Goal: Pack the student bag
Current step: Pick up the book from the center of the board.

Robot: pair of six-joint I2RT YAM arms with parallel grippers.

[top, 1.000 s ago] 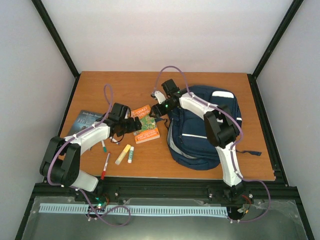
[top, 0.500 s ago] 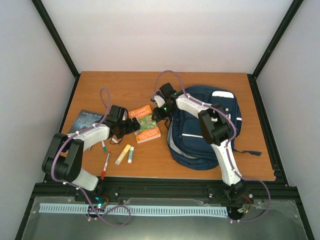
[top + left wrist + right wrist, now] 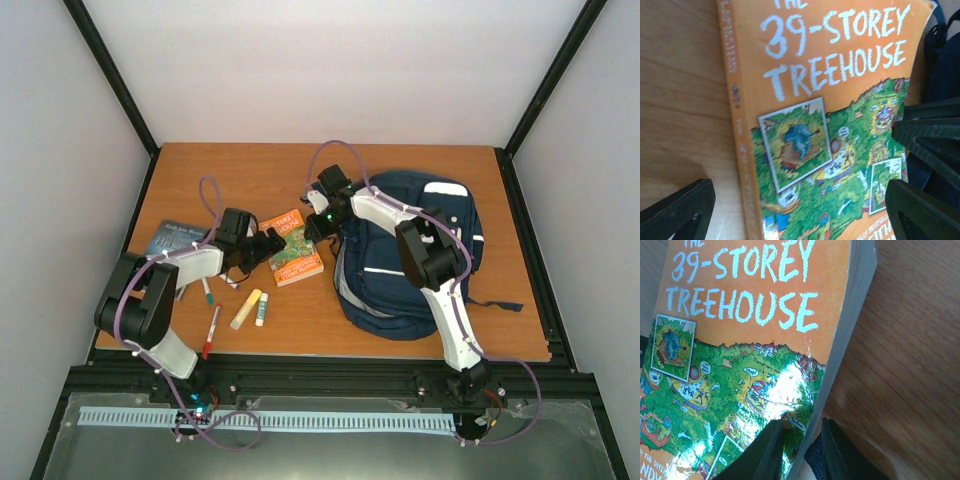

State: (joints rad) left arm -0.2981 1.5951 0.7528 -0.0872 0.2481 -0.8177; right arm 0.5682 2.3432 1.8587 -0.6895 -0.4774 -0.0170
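The student bag, a navy backpack with white stripes, lies at the right of the table. An orange book, "The 39-Storey Treehouse", lies just left of it. My left gripper is open at the book's left side. In the left wrist view one finger is over the table beside the spine and the other is past the book's right side. My right gripper holds the book's right edge. In the right wrist view its fingers close narrowly on the page edge of the book.
A dark blue book lies at the far left. A green-capped pen, a red pen, a yellow highlighter and a white glue stick lie in front of the left gripper. A navy strap shows under the right fingers.
My right gripper has come down onto the book's right edge. My left arm has folded its elbow in, with the gripper staying at the book's left side.
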